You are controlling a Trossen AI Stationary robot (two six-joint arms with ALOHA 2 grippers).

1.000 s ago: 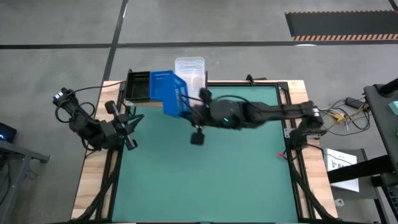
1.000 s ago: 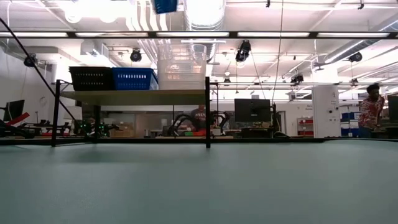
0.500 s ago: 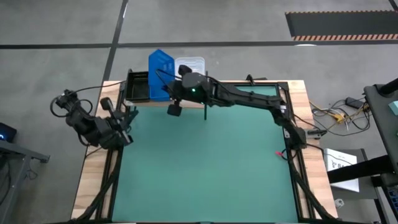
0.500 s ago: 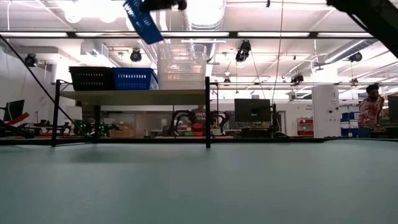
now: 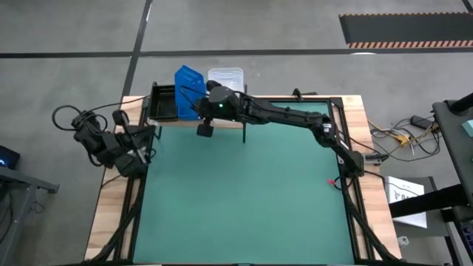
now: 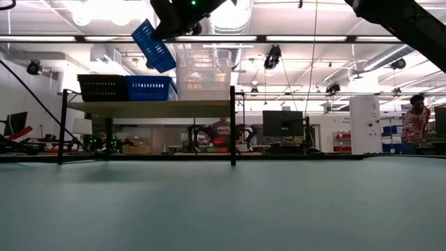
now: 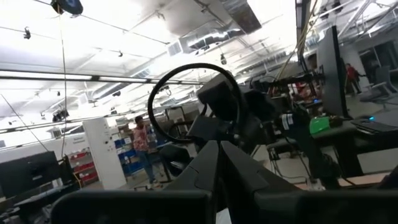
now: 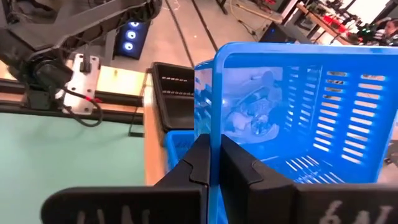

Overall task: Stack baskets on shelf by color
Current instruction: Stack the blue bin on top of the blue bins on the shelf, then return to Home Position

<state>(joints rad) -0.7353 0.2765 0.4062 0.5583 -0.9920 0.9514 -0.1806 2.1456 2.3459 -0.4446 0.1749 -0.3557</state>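
Table (image 5: pixel 244 199): covered by a green mat, wooden edges showing at left and right; fills most of the high view.
Shelf (image 6: pixel 150 108): light-brown board on a thin black frame, standing at the far edge of the table, left of centre in the high view.
Right arm (image 5: pixel 288 117): stretched across the far side of the table from its base at the right edge, reaching over the shelf.
Left arm (image 5: pixel 111 144): folded at the left edge of the table, close to the shelf.
Clear baskets (image 6: pixel 203 75): see-through stack at the shelf's right end, taller than its neighbours; count not clear.
Blue baskets on shelf (image 6: pixel 150 88): in the middle of the board, between the black and the clear, touching both.
Black baskets (image 6: pixel 102 88): dark mesh at the shelf's left end.
Carried blue basket (image 8: pixel 298 118): bright blue, tilted, held in the air above the blue ones on the shelf and not touching them; seen at (image 5: pixel 189 80) and (image 6: pixel 153 46).
Right gripper (image 8: pixel 211 163): clenched on the rim wall of the carried blue basket, one finger (image 8: pixel 196 163) outside and one inside.
Left gripper (image 7: pixel 219 163): fingers pressed together on nothing, pointing up into the room.
Person (image 6: pixel 417 120): standing far off at the right in the low view, in a red patterned top.
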